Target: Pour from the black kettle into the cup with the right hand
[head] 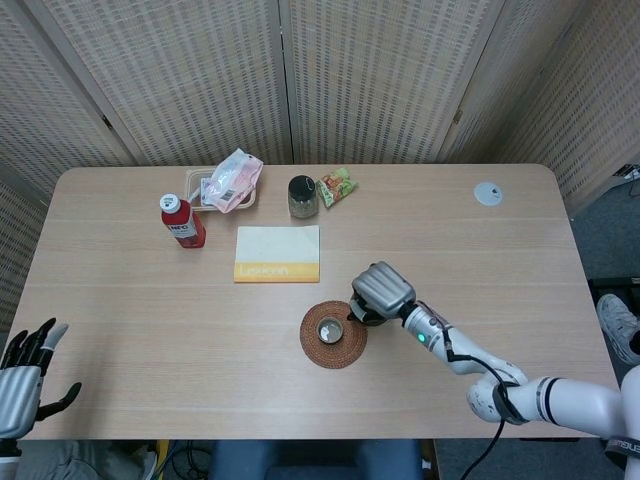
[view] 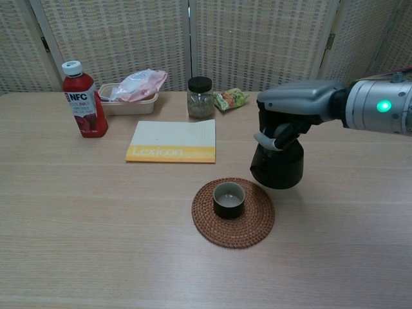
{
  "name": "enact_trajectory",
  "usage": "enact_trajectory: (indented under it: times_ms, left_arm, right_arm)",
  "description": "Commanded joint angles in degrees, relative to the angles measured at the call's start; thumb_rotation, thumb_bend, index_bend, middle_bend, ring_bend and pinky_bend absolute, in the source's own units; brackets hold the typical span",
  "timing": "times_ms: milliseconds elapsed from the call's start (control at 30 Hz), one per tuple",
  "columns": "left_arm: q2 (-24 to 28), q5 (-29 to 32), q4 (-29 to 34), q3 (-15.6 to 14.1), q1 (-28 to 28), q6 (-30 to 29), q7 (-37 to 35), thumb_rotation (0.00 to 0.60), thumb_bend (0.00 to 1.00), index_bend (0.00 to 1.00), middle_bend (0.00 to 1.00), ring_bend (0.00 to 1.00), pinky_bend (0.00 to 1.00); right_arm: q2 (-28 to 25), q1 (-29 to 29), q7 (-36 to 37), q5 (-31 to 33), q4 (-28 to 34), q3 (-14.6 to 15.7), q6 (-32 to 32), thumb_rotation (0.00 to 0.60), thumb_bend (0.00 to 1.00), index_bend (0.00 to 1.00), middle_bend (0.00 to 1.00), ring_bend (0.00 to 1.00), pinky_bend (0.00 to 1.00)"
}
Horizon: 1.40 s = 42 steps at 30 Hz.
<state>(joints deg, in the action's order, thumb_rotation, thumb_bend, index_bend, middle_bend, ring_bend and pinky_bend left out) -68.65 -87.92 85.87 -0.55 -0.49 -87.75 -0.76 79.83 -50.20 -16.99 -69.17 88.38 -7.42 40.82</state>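
Nearest the robot, a small dark cup (view: 228, 199) with a pale inside sits in the middle of a round woven brown coaster (view: 233, 212) on the light wooden table (view: 96, 225). Just behind and to the cup's right, the right hand (view: 286, 122) has its fingers wrapped around the handle at the top of the round black kettle (view: 277, 165), held upright beside the coaster's far edge. The kettle is carried and close, by my reading; tipping it and pouring is not yet done. The left hand (head: 25, 380) waits at the table's near left corner, fingers spread, holding nothing. Farther back lie a yellow-edged booklet (view: 172, 148) and a red juice bottle (view: 84, 108).
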Motion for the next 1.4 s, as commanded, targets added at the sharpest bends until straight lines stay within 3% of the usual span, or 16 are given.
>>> enact_trajectory:
  times_ms: [33,533,1400]
  left_arm:
    - [0.06,0.04,-0.08,0.00,0.20,-0.26,-0.11,0.600,0.25,0.09,0.03,0.10,0.01]
    - [-0.35,0.01,-0.93,-0.13,1.28,-1.56,-1.14,0.600,0.25,0.09,0.03,0.10,0.01]
    - [-1.55,-0.06,-3.28,-0.28,2.46,-2.45,-3.87,0.600,0.25,0.09,0.03,0.10,0.01]
  right_arm:
    - [0.93,-1.84,-2.20,1.12,-0.51,-0.33,-1.27,0.460,0.84,1.00,1.00,0.98,0.48]
    - [1.80,-9.17,-14.19,7.38,0.45,0.82,-3.68,0.460,0.84,1.00,1.00,0.98,0.48]
    - [2.96,-17.75,-34.69,16.33,4.31,8.37,1.05,0.463,0.84,1.00,1.00,0.98,0.48]
